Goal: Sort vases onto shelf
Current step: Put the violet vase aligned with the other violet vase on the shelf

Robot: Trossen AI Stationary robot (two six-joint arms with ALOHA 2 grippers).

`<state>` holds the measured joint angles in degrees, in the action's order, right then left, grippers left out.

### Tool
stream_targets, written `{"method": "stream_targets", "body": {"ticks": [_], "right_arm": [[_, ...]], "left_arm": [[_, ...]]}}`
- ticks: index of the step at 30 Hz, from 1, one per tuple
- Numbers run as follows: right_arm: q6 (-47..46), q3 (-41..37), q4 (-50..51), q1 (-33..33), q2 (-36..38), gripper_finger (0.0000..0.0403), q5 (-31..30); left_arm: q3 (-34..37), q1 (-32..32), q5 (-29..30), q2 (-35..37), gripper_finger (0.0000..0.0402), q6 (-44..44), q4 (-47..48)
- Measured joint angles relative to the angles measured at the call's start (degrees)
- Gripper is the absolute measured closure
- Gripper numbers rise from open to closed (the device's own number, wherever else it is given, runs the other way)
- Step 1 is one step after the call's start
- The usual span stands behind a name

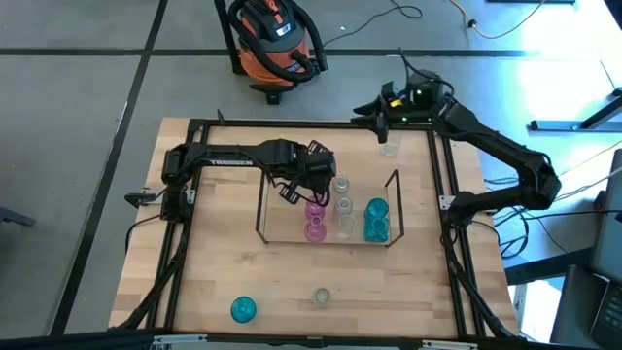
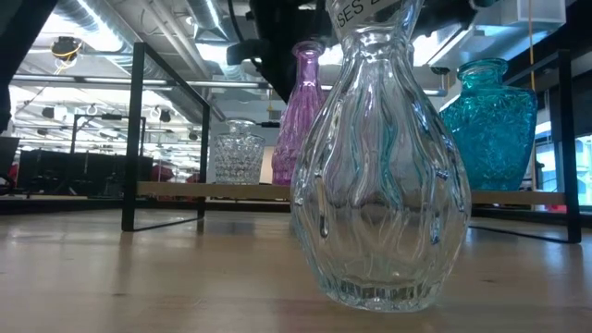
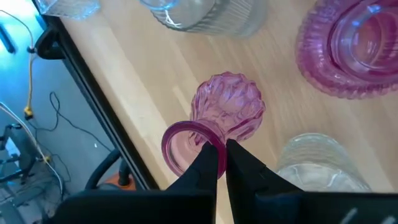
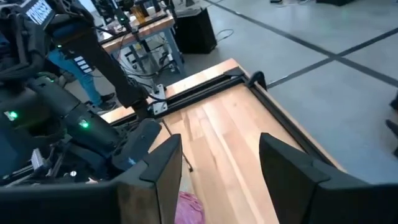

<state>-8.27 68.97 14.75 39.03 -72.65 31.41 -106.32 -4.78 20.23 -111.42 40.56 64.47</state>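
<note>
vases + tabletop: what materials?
Vases: look like glass. The clear vase is see-through, ribbed and glossy; the pink vase, its rim pinched by the left gripper, is tinted translucent. Tabletop: pale wood planks, visible grain, probably a matte finish.

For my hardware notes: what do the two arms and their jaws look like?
Both arms are dark and jointed. The left arm bears pale lettering along its link. The right arm shows small green lights near its wrist. The left gripper tapers to narrow tips; the right gripper has broad, flat dark fingers.
</note>
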Motion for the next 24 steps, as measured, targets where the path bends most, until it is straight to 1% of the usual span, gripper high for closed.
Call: {"method": "stream_targets", "body": {"ticks": [3,6,14,17,21,24], "right_arm": [[0.97,0.0,2.0,0.0,1.46,0.0217,-1.4],[1.51,0.0,3.23,0.0,2.47,0.0217,-2.46],[1.55,-0.04,5.09,0.0,2.48,0.0217,-2.35],[1.53,-0.07,5.33,-0.02,2.46,0.0217,-1.9],[1.29,-0.07,5.28,-0.02,2.46,0.0217,-1.41],[1.27,-0.07,5.26,-0.02,2.46,0.0217,-1.24]], "left_arm": [[0.0,-0.02,-0.38,0.0,0.0396,0.0,0.04],[0.0,0.09,-2.21,0.0,0.0396,-0.34,0.52],[0.0,1.22,-3.48,0.0,0.0396,-2.18,0.68],[-0.02,1.2,-6.16,0.0,0.0396,-2.96,0.68],[-0.02,1.22,-6.29,0.0,0.0396,-4.04,0.81],[-0.02,1.25,-5.89,0.0,0.0385,-4.19,0.81]]}}
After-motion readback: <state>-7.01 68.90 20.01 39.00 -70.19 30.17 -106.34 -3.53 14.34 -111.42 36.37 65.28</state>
